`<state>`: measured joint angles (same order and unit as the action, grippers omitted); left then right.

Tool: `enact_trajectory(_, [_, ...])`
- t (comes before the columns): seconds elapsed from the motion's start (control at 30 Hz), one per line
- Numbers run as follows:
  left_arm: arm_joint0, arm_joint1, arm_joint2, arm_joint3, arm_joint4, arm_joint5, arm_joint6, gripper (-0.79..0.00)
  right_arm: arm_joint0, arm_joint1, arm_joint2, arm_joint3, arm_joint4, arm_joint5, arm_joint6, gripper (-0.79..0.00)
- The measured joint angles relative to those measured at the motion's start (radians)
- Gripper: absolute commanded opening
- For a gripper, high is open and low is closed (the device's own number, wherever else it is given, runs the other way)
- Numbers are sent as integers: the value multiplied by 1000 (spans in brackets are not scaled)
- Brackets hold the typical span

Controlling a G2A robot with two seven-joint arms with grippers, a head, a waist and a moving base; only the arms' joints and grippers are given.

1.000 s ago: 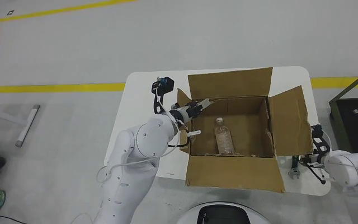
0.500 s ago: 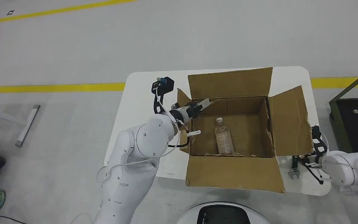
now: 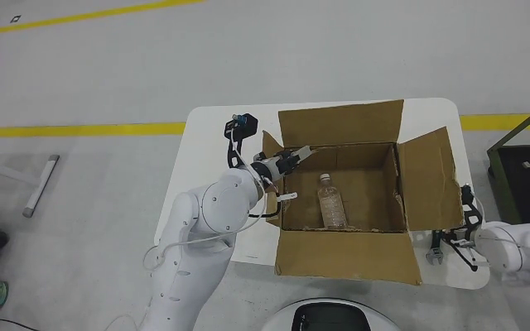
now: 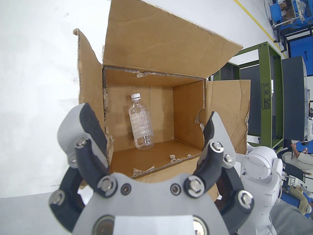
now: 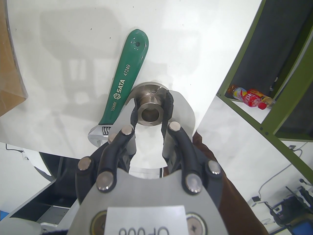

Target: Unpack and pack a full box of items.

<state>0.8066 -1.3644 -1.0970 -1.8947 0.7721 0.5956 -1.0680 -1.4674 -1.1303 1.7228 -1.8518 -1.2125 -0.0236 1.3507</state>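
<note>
Plastic bottle (image 3: 332,203) lies in box (image 3: 339,124), cap toward far wall

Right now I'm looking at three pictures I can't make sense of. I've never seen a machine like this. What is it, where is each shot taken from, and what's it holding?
It is a white robot with two arms, each ending in a two-fingered gripper. One picture looks down from a camera above the arms. The other two come from cameras on the wrists. On the white table stands an open cardboard box with a clear plastic bottle lying inside. The left gripper hangs at the box's edge, fingers apart, holding nothing. The right gripper, at the table's corner beyond the box, is closing on a round metal fitting. A green-handled wrench lies on the table beside it.
</note>
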Motion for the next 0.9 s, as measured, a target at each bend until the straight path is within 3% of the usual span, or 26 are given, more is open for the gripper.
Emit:
enact_trajectory(0.23, [0,0,0,0,0,0,0,0,2,5,62,-87,56,16,-11,-785])
enact_trajectory(0.57, [0,0,0,0,0,0,0,0,51,3,300,-404,382,124,-164,-785])
enact_trajectory(0.73, [37,3,-23,-21,-3,-17,53,0,57,2,299,-499,501,129,-247,-785])
enact_trajectory(0.9, [98,12,-74,-98,22,-12,110,0,89,6,225,-498,595,41,-300,-785])
